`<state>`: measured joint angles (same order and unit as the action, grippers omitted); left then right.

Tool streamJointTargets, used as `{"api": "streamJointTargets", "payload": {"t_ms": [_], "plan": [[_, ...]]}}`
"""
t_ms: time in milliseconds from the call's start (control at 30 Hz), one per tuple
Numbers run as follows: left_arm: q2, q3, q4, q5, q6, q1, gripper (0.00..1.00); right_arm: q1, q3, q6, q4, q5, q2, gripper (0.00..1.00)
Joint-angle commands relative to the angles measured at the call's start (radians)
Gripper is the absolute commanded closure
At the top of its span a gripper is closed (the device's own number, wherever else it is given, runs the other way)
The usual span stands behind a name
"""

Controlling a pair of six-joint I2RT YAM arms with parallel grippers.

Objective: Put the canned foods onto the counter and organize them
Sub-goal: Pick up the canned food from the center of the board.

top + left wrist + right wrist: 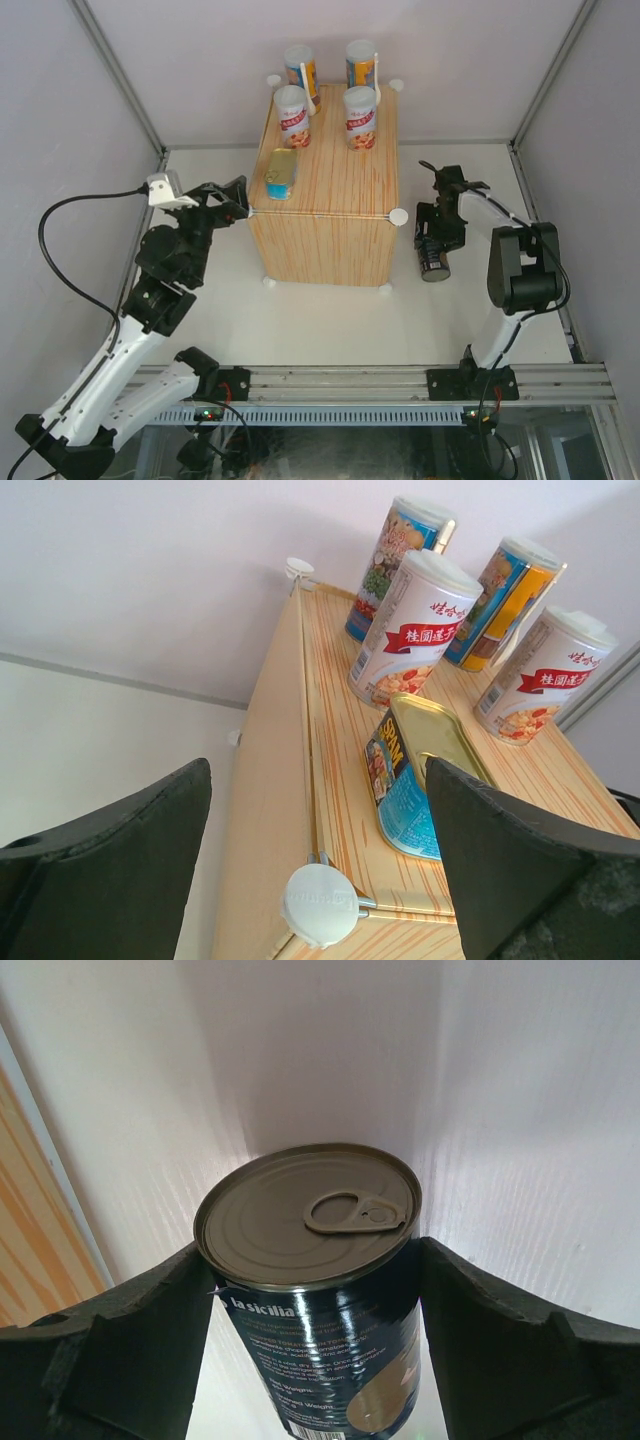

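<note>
The counter (330, 195) is a wood-grain box with white knobs. On it stand two tall blue-orange cans (300, 68) (361, 62), two white-red cans (293, 115) (360, 117) and a flat gold-blue tin (282, 173). The left wrist view shows that tin (415, 780) and a white-red can (410, 630). My left gripper (235, 200) (318, 780) is open at the counter's front-left corner, holding nothing. My right gripper (436, 245) (312, 1270) is shut on the dark can (434, 263) (300, 1210), its pads against both sides, low beside the counter's right wall.
A white knob (318, 905) caps the counter's front-left corner, right below my left fingers. White walls close in the back and both sides. The counter's right wall (30, 1240) is near the held can. A metal rail (350, 380) runs along the front.
</note>
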<state>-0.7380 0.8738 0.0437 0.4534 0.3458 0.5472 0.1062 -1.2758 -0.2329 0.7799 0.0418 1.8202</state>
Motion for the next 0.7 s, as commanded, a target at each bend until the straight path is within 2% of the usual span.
{"api": "streamJointTargets", "payload": {"t_ms": [0, 667], "plan": [[0.024, 0.038, 0.052, 0.014, -0.005, -0.005, 0.09, 0.008, 0.031, -0.036, 0.002, 0.019, -0.093, 1.0], [0.055, 0.035, 0.013, 0.027, 0.033, -0.005, 0.1, 0.027, 0.073, -0.064, -0.055, -0.037, -0.28, 1.0]]}}
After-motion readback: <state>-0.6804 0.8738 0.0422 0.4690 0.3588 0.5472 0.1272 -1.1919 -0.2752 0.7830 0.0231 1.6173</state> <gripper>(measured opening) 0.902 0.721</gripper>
